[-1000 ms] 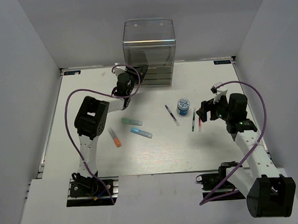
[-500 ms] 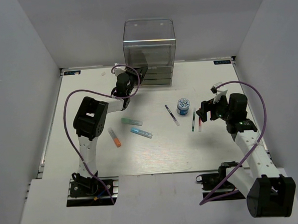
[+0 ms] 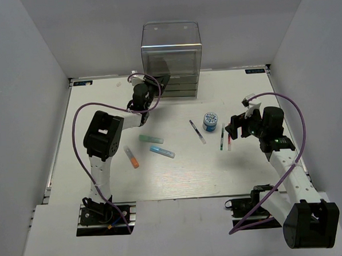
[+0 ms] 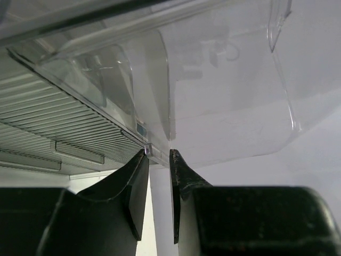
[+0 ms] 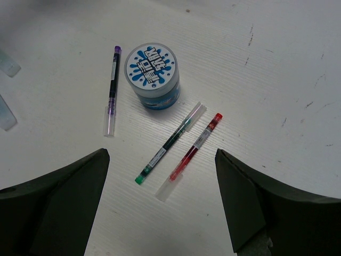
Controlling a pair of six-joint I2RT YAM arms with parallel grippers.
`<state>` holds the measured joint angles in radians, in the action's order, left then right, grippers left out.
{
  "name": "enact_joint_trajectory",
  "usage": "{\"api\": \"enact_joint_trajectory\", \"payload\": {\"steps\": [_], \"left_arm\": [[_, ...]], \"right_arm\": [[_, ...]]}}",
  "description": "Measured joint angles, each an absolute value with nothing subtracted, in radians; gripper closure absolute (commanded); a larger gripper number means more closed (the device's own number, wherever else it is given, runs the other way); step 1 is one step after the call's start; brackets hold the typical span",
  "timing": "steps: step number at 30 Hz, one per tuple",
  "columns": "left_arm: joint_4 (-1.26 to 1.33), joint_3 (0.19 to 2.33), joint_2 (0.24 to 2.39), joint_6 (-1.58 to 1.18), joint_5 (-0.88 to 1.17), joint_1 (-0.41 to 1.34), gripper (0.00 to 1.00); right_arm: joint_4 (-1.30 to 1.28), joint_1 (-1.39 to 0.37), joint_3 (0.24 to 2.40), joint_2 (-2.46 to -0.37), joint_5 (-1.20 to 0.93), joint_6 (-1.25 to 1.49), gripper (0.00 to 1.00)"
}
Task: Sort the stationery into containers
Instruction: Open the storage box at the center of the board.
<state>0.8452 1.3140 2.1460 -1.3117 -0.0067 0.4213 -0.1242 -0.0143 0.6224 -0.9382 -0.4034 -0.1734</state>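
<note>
Near markers: the orange-capped marker [image 3: 131, 157], the light-blue marker [image 3: 162, 151] and the teal marker [image 3: 151, 139] are lying loose on the table [image 3: 179, 176], left of centre and apart from each other. None is being touched.
Pens: the red pen [image 5: 194, 146] and the green pen [image 5: 169, 143] are lying just beside each other, right of centre. The purple pen [image 5: 111, 90] is lying to the left of them.
Right gripper [image 3: 234, 127]: it is being held above the table just right of the red pen, with the jaws spread wide. Nothing is being carried.
Jar: the blue-and-white jar [image 5: 152, 74] is sitting flat between the purple pen and the green pen, a little farther.
Left gripper [image 4: 158, 154]: it is being held against the near left corner of the organiser [image 3: 171, 53]. The jaws are nearly closed, with only a thin gap. The tips are being placed at a clear edge just under the top compartment. Whether this edge is being pinched cannot be told.
Organiser: it is standing at the far middle of the table, with the drawers [image 3: 180, 86] below, all seeming pushed in.
Step in hand: by judgement, the organiser is being opened or steadied by the left arm. Sorting is not yet begun, as every item is lying on the table.
Next move: a firm hold on the thin edge and a straight pull are being called for, without the box being dragged. The pens are thin, flat and close together, so an exact descent is being needed on the right.
</note>
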Motion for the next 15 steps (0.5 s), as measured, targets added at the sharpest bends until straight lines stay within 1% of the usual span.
{"api": "enact_joint_trajectory", "payload": {"steps": [10,15], "left_arm": [[0.929,1.297,2.140,-1.290,0.009,0.421,0.67],[0.966,1.295,2.126,-1.287,0.011,0.424,0.72]], "right_arm": [[-0.124,-0.014,0.622,-0.938,-0.408,-0.177,0.14],[-0.124,-0.014,0.615,-0.938,-0.422,-0.184,0.14]]}}
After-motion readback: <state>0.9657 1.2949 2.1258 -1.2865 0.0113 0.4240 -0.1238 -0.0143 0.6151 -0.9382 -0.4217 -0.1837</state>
